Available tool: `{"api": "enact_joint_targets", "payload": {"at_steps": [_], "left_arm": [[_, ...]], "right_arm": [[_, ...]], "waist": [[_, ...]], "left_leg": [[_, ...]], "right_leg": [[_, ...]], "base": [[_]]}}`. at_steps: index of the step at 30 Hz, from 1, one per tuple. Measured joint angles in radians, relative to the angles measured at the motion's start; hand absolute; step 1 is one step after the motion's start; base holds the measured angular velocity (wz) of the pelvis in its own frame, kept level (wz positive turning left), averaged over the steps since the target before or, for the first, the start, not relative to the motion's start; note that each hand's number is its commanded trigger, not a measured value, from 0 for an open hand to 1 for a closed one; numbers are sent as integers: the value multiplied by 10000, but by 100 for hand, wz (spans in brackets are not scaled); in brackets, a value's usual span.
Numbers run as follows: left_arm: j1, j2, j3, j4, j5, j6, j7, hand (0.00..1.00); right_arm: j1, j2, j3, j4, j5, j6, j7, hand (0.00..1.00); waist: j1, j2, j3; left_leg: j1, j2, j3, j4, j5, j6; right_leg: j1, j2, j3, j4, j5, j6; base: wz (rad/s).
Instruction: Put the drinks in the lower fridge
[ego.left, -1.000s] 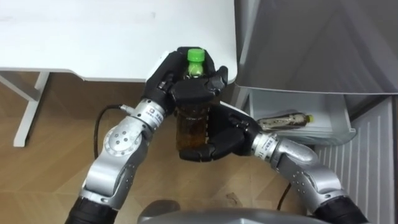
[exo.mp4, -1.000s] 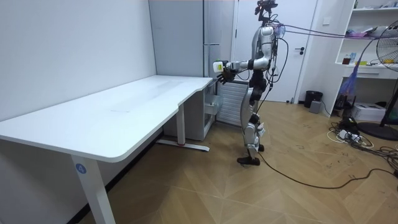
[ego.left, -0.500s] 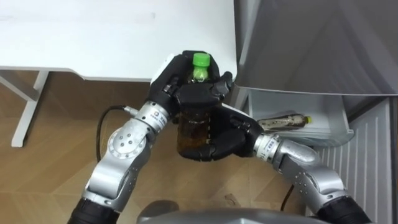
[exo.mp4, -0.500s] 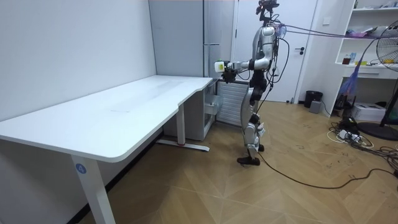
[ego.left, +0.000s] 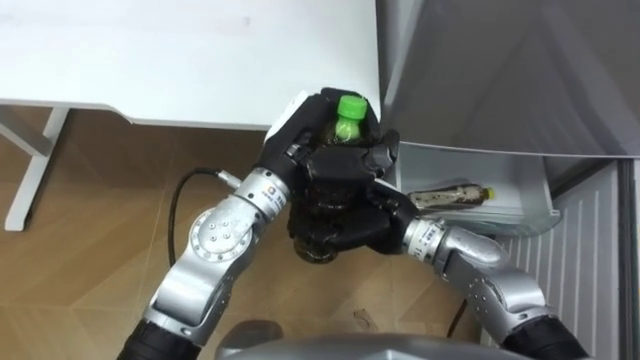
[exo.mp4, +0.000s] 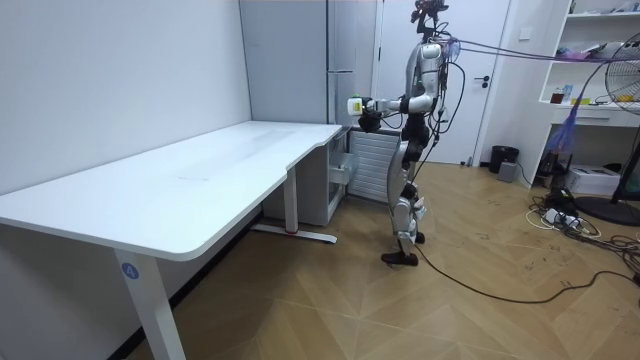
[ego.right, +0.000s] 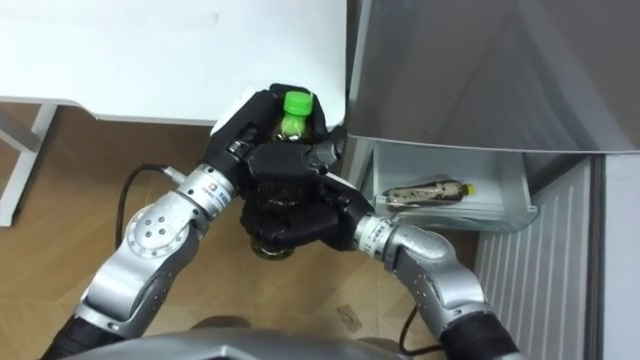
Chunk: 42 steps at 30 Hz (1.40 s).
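I hold a dark drink bottle (ego.left: 322, 203) with a green cap (ego.left: 351, 107) upright in front of me, between the white desk's corner and the open lower fridge drawer (ego.left: 520, 212). My left hand (ego.left: 318, 128) is shut round its upper part, just under the cap. My right hand (ego.left: 352, 228) wraps its fingers round the lower body from the right. A second bottle (ego.left: 453, 193) lies on its side in the drawer. In the room view I stand before the grey fridge (exo.mp4: 300, 60), the bottle (exo.mp4: 353, 105) held out at chest height.
The white desk (ego.left: 180, 50) reaches in from the upper left, its leg (ego.left: 25, 175) standing on the wood floor. The grey fridge front (ego.left: 510, 70) rises above the drawer. A ribbed white panel (ego.left: 600, 270) stands to the right of the drawer.
My right hand's fingers have curled in round the bottle's lower part. Both hands and the bottle have moved a little right, closer to the drawer.
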Motion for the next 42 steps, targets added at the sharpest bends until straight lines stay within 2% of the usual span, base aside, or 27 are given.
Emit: {"api": "enact_joint_targets", "payload": {"at_steps": [6,7,8,9,10,11,25,31,35,42], "left_arm": [[0,-7,11,-17,-45,-18,38,100],[0,-7,11,-25,-45,-18,46,94],[0,-7,11,-29,-45,-19,50,82],[0,-6,11,-34,-45,-20,56,46],[0,-5,11,-39,-46,-24,56,20],[0,-5,11,-42,-46,-27,57,0],[-2,-30,180,-92,-174,-111,85,0],[0,-26,203,-91,-544,-128,167,0],[0,-27,213,-91,-586,-127,158,0],[-1,-36,279,-103,-786,-127,179,0]], "right_arm": [[0,34,-7,2,57,-1,-1,100],[0,36,-7,2,76,-6,-1,100],[0,37,-6,2,84,-8,-1,100],[0,42,-6,2,86,-15,-1,100],[0,43,-6,2,92,-25,-1,100],[0,43,-5,2,96,-32,-1,100],[4,31,208,-3,733,-73,-1,100],[14,40,230,-3,794,-147,-1,100],[15,42,229,-4,795,-147,-1,100],[14,46,266,-14,995,-147,2,100]], "waist": [[2,36,24],[2,36,24],[1,36,24],[1,35,24],[-5,32,23],[-3,32,23],[-45,28,25],[-53,100,40],[-59,218,1],[-57,210,-15]], "left_leg": [[-17,0,0,-11,-1,0],[-18,0,0,-11,0,0],[-19,0,1,-10,0,0],[-19,0,1,-8,0,0],[-19,0,1,14,0,0],[-19,0,1,27,0,0],[-161,0,-37,203,-3,2],[-225,6,-32,220,-7,5],[-160,6,-32,215,-5,6],[-127,2,-42,169,1,8]], "right_leg": [[-26,1,-1,0,0,0],[-30,1,-1,0,0,0],[-32,1,-1,0,0,0],[-36,1,-1,1,0,0],[-36,0,-4,1,0,0],[-35,0,-6,1,0,0],[-70,5,-27,9,0,-1],[-66,10,-23,17,11,-18],[-39,12,-13,18,12,-19],[-29,14,4,12,11,-19]], "base": [[0],[0],[0],[0],[0],[0],[0],[0],[0],[0]]}}
